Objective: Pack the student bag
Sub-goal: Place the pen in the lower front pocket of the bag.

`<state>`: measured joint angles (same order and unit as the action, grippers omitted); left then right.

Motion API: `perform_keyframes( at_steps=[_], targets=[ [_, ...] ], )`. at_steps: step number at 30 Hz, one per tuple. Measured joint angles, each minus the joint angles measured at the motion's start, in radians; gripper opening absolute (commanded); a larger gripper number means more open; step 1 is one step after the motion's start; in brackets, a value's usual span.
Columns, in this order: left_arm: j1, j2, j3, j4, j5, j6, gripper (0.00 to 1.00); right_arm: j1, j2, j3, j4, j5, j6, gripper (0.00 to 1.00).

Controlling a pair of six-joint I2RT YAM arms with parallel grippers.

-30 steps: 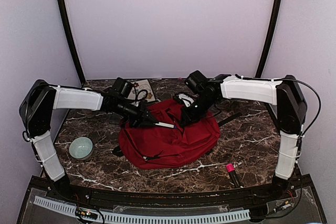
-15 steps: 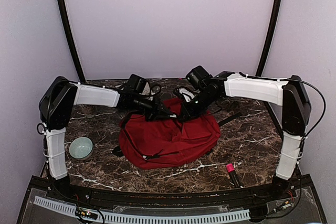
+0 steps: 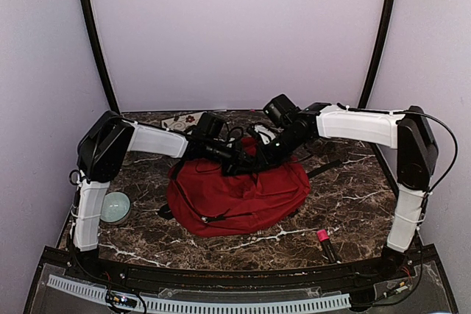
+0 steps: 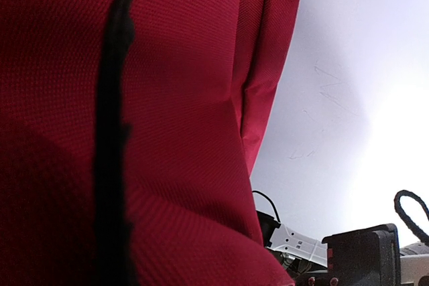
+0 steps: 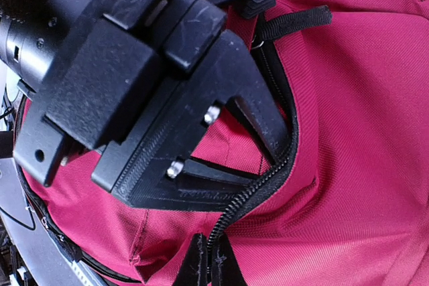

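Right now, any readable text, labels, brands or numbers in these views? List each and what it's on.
No text reads legibly in any view.
student bag: no logo or label showing.
Patterned flat item beyond the bag: print too small to read.
left gripper: faint raised marks on one finger, too blurred to read.

Top view is evenly, softly lit; the poles point(image 3: 93, 42) bow near the edges. In the left wrist view the wall point(image 4: 362, 98) glares white beside the shaded bag point(image 4: 174, 98); right wrist view is bright, sharp.
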<state>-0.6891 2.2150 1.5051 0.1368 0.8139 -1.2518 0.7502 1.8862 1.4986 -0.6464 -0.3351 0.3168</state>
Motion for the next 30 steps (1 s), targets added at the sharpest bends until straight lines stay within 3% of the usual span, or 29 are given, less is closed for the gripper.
perform_keyframes(
  at_steps=[2, 7, 14, 23, 30],
  targets=[
    [0.0, 0.001, 0.0, 0.008, 0.002, -0.01, 0.17, -0.003, 0.0, -0.002, 0.001, -0.003, 0.0, 0.0],
    [0.0, 0.001, 0.014, -0.005, 0.005, -0.004, 0.33, -0.018, -0.001, -0.002, 0.001, -0.017, 0.0, 0.13],
    [0.0, 0.001, 0.033, -0.028, 0.014, 0.013, 0.47, -0.054, -0.044, -0.005, -0.003, -0.035, 0.013, 0.29],
    [0.019, -0.027, 0.033, -0.122, 0.04, 0.006, 0.57, -0.091, -0.117, -0.014, -0.018, 0.0, 0.024, 0.38],
    [0.036, -0.145, 0.014, -0.276, 0.04, 0.046, 0.63, -0.108, -0.199, -0.034, -0.076, 0.113, 0.005, 0.42]
  ],
)
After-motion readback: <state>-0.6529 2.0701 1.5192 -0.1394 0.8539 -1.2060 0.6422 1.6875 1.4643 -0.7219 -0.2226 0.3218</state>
